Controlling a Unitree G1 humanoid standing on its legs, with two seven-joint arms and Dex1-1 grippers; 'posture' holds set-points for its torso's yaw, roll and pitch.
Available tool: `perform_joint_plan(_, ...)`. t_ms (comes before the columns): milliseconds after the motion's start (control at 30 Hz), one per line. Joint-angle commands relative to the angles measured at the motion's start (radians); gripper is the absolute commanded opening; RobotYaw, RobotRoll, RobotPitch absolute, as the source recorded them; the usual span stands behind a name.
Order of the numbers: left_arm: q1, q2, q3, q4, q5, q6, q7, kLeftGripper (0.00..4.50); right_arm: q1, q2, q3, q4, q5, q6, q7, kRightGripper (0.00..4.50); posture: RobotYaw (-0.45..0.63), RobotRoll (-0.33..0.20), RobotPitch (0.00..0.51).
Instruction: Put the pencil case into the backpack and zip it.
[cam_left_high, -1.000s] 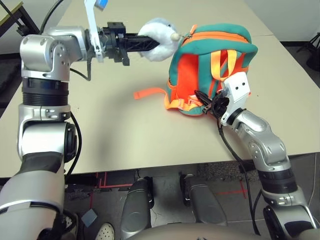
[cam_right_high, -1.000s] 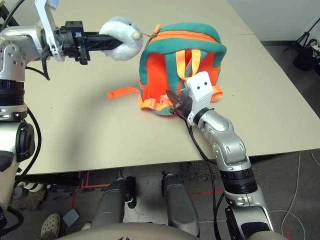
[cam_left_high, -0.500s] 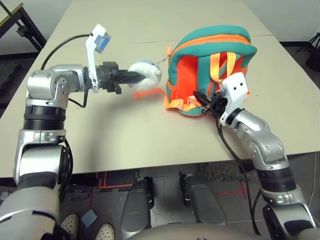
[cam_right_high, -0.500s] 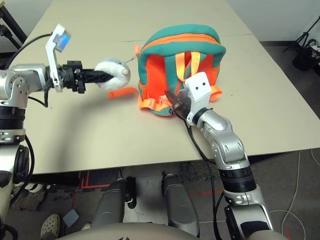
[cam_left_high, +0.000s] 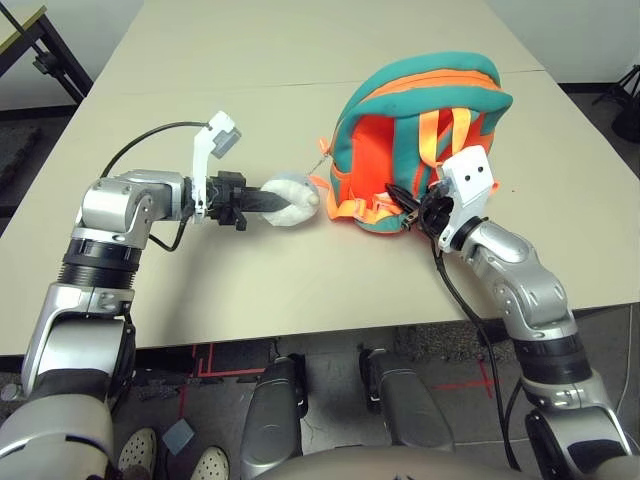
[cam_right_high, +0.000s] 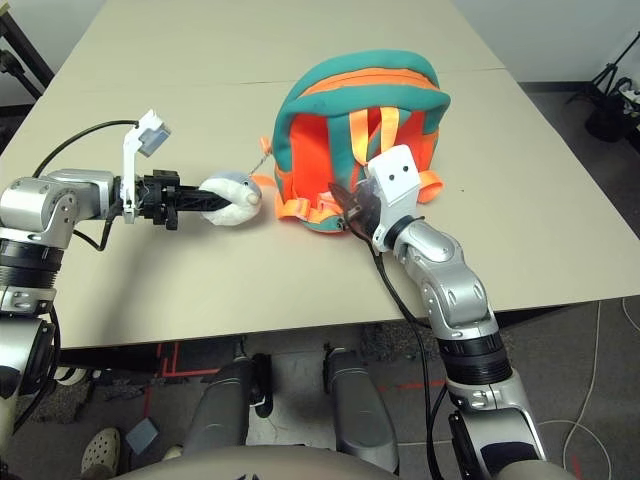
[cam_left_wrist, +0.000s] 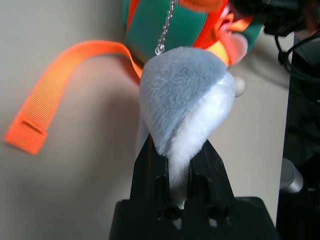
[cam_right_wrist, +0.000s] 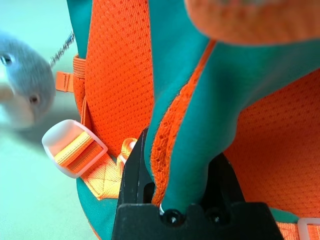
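Small orange backpack with teal trim (cam_left_high: 420, 140) standing upright mid-table toward the right edge, strap side facing the robot; loose orange webbing strap (cam_left_wrist: 55, 95) lying flat on the beige tabletop (cam_left_high: 250, 60) beside it. Left gripper (cam_left_high: 268, 201) clamped on the grey-and-white plush toy (cam_left_high: 292, 200) chained to the zipper pull, now low over the tabletop just left of the bag's base; a second ago up level with the bag's top, so plush and pull dragged down the left side, chain (cam_left_wrist: 166, 27) taut. Probably zip closed or nearly so, though the teeth themselves too small to confirm. Right gripper (cam_right_wrist: 175, 190) pinched on orange-edged teal fabric (cam_right_wrist: 200, 115) at the bag's near side, unmoved, bracing it. Flat white pencil case nowhere on the tabletop, presumably inside the bag already. Likely near task end; release next.
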Motion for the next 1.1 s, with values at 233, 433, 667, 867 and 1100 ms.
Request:
perform_joint_plan(233,0.045,-0.056,-0.089,0.142,0.131,-0.167,0.012,0.15,0.013,-0.007,0.023,0.012,-0.012,0.044,0.009,0.65,-0.09,0.0,0.179)
perform_joint_plan(433,0.012,-0.081,-0.003,0.081,0.067,-0.097,0.032,1.17,0.014,-0.014,-0.03,-0.077,0.054,0.159,0.005,1.66,-0.11,0.0,0.18)
perform_joint_plan(667,0.015,-0.082,0.005,0.04,0.066,-0.069,0.039,3.93,0.028,-0.092,-0.12,-0.229,0.187,0.367,0.034,4.27,-0.12,0.0,0.184)
perform_joint_plan(867,0.019,-0.087,0.002,0.014,0.06,-0.054,0.044,4.47,0.061,-0.196,-0.194,-0.322,0.284,0.476,0.069,4.5,-0.13,0.0,0.189)
perform_joint_plan(1100,0.028,-0.079,0.013,-0.003,0.053,-0.042,0.043,4.47,0.107,-0.259,-0.314,-0.351,0.375,0.539,0.067,4.5,-0.15,0.0,0.193)
